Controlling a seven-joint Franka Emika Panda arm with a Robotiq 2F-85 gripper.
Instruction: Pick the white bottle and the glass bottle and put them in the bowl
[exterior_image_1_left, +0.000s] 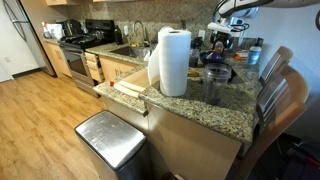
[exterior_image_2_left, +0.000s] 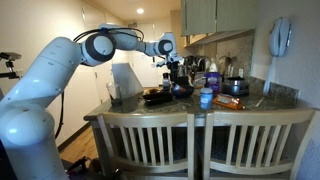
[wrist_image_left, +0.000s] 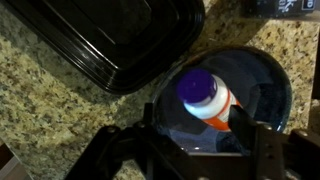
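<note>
Speckled granite countertop (wrist_image_left: 45, 115) lies beneath me in the wrist view. My gripper (wrist_image_left: 205, 140) hangs directly above the dark bowl (wrist_image_left: 275, 85), jaws spread wide and holding nothing. Inside the bowl the white bottle (wrist_image_left: 208, 100) lies on its side, with a purple cap and an orange band. Just beside the bowl sits a black plastic tray (wrist_image_left: 110, 35).

Home kitchen, granite countertop (exterior_image_1_left: 216, 113), black stove (exterior_image_1_left: 80, 44), sink (exterior_image_1_left: 126, 50), paper towel roll (exterior_image_1_left: 174, 62), steel trash bin (exterior_image_1_left: 110, 138), wooden chairs (exterior_image_2_left: 150, 142).
</note>
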